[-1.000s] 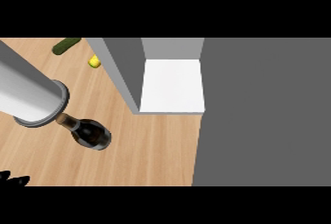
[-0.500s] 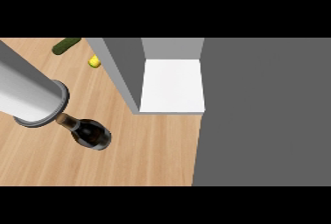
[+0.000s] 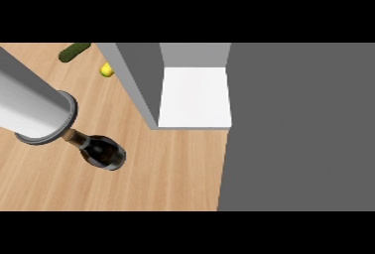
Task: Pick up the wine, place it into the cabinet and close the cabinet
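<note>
Wine bottle [image 3: 104, 152] stands on the wooden counter [image 3: 161, 173]. It is seen at a slant, so its dark round body looks like a long oval. Its brownish neck runs up and to the left, and the end of the neck is beside the wide rim of a grey-white cylinder standing on the counter.

This cylinder comes in from the left edge and crosses the upper left part of the head view. The left hand is out of view. Because of this I cannot tell if the hand is open or closed. The body of the bottle is just beside the cylinder's rim, towards the lower right.

To the right of the bottle, and a little further from the robot, is the cabinet [image 3: 139, 79]. It shows a grey side wall and a white inner floor [image 3: 196, 96], and this side of it is open. The bottle is outside the cabinet, near its front corner but apart from it.

Beyond the bottle, near the far edge of the counter, lie a green long thing [image 3: 74, 51] and a small yellow thing [image 3: 107, 70]. The yellow one is close to the cabinet's wall.

A dark grey area [image 3: 300, 124] fills the right side, past the counter's edge.
</note>
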Robot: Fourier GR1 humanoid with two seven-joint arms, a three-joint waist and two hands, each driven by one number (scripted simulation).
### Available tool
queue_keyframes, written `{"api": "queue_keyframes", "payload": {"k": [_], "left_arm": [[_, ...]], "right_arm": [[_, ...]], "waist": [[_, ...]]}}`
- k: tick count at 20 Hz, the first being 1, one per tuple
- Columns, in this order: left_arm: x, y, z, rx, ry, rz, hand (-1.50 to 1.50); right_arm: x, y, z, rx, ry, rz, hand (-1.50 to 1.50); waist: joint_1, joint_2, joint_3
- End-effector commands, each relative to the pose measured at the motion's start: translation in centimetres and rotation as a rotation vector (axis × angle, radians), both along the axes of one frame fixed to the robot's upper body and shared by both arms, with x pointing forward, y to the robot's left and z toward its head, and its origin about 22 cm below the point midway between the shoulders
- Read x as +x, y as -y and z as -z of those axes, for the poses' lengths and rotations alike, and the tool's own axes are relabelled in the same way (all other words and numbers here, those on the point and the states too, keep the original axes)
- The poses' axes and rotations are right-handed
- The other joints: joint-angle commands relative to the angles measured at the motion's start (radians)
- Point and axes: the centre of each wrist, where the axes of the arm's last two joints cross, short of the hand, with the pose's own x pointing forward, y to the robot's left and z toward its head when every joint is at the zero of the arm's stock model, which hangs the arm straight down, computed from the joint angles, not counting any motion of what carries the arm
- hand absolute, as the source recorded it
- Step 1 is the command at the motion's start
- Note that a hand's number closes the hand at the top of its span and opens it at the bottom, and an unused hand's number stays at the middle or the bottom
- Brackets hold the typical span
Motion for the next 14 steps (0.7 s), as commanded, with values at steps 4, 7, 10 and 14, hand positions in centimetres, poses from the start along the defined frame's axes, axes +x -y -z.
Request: {"api": "queue_keyframes", "payload": {"k": [4,7,10,14], "left_arm": [[1.4,0.1,1.2,0.01,-0.059,-0.092,-1.5],[1.9,0.5,-0.2,0.028,-0.056,-0.13,-1.5],[4.3,-2.2,2.8,0.028,-0.041,-0.153,-1.5],[5.1,-3.0,2.1,0.044,-0.037,-0.251,-1.5]], "right_arm": [[-3.4,1.3,-1.1,-0.006,0.022,-0.041,-1.5],[-2.2,-0.5,-0.2,0.038,0.021,-0.016,-1.5],[-1.1,-0.9,-2.2,0.021,0.023,-0.019,-1.5],[-1.7,1.7,-1.2,0.005,0.035,-0.03,-1.5]], "waist": [[-0.017,0.001,0.001],[-0.009,0.001,0.001],[-0.008,0.003,-0.001],[-0.011,0.002,0.001]]}}
